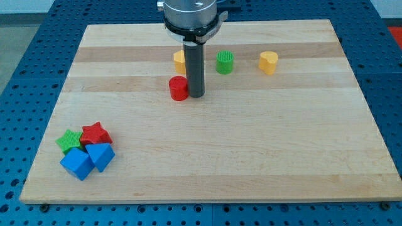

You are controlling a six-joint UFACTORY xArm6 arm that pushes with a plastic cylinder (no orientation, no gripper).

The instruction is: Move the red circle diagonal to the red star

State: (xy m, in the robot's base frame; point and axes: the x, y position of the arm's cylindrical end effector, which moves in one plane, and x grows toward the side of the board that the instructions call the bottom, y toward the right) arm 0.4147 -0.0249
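Note:
The red circle lies on the wooden board a little above the middle, left of centre. My tip stands right beside it on its right side, touching or nearly touching it. The red star lies near the view's bottom left, packed in a cluster with other blocks. The rod rises from the tip to the arm's head at the view's top.
A green star and two blue blocks crowd the red star. A yellow block sits partly behind the rod. A green circle and a yellow heart lie to the right.

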